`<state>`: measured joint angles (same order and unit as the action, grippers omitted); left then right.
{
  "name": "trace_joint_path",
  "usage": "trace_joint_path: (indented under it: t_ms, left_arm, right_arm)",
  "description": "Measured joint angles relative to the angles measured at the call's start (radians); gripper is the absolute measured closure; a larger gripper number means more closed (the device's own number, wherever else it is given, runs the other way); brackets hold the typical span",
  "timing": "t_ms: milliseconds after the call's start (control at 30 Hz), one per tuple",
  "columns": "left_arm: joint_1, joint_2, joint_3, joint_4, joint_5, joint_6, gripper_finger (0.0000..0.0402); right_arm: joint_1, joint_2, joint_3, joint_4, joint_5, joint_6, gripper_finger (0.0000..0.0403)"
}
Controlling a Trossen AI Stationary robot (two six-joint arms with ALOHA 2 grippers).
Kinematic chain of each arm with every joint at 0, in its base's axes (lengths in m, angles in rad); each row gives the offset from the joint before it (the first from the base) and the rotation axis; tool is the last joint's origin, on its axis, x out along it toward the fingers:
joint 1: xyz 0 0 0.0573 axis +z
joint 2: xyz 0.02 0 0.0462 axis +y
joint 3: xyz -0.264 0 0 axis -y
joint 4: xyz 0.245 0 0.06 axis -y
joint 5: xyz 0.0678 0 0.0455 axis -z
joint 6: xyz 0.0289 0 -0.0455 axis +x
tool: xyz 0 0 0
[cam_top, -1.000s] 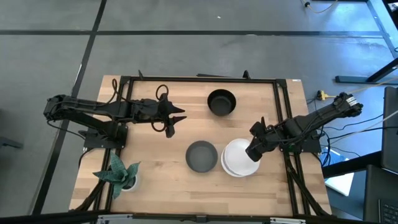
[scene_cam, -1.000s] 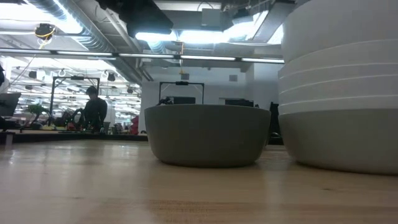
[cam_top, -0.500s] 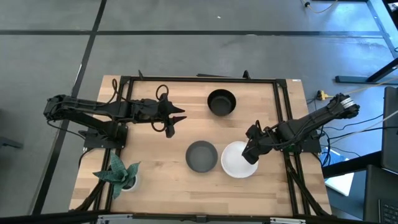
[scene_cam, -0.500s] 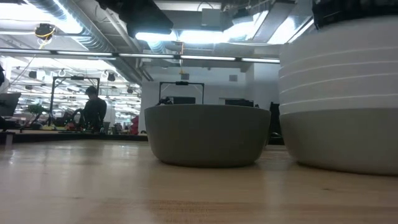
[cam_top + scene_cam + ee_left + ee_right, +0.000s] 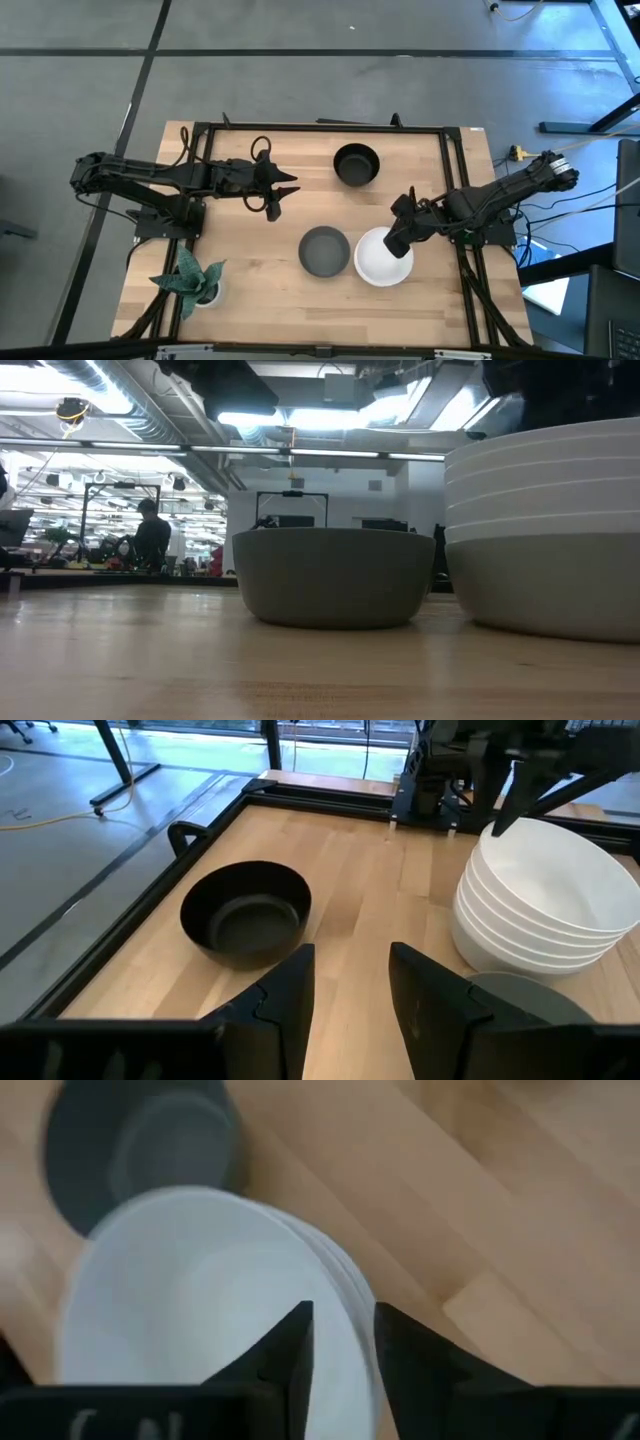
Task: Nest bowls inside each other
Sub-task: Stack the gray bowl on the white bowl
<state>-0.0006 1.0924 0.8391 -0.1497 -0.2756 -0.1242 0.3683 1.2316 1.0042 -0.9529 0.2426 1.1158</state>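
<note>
My right gripper (image 5: pixel 392 243) hangs over the far rim of the white bowl stack (image 5: pixel 382 258), fingers slightly apart and holding nothing; the stack sits on the table (image 5: pixel 250 290) just beside the dark grey bowl (image 5: pixel 324 250); the black bowl (image 5: pixel 356 163) stands alone, well apart toward the far edge; my left gripper (image 5: pixel 283 189) waits left of centre, fingers apart and empty.

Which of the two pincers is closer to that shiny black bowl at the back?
The right one, though not by much. The right pincer is over the rim of the white bowl stack, diagonally off from the black bowl. The left pincer hangs farther off at the bowl's other side.
</note>
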Motion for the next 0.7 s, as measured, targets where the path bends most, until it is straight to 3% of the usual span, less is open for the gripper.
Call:
trace_joint_path:
  t_ms: [133, 267, 400, 467, 700]
  left_arm:
    - [0.0, 0.0, 0.0, 0.0, 0.0, 0.0, 0.0276]
    - [0.0, 0.0, 0.0, 0.0, 0.018, 0.0, 0.0276]
    - [-0.002, 0.011, 0.0, 0.0, 0.161, 0.026, 0.0277]
    - [-0.014, 0.027, 0.0, -0.013, 0.204, 0.009, 0.0277]
    - [-0.053, 0.13, 0.0, -0.12, 0.213, -0.083, 0.0277]
  right_arm:
    - [-0.017, -0.001, 0.057, 0.003, 0.013, -0.082, 0.0276]
    - [-0.018, -0.001, 0.114, 0.002, 0.157, -0.165, 0.027]
    - [-0.018, -0.005, 0.163, -0.001, 0.289, -0.235, 0.0273]
    - [-0.019, -0.005, 0.18, -0.01, 0.313, -0.253, 0.0275]
    - [-0.019, -0.005, 0.184, -0.02, 0.314, -0.258, 0.0275]
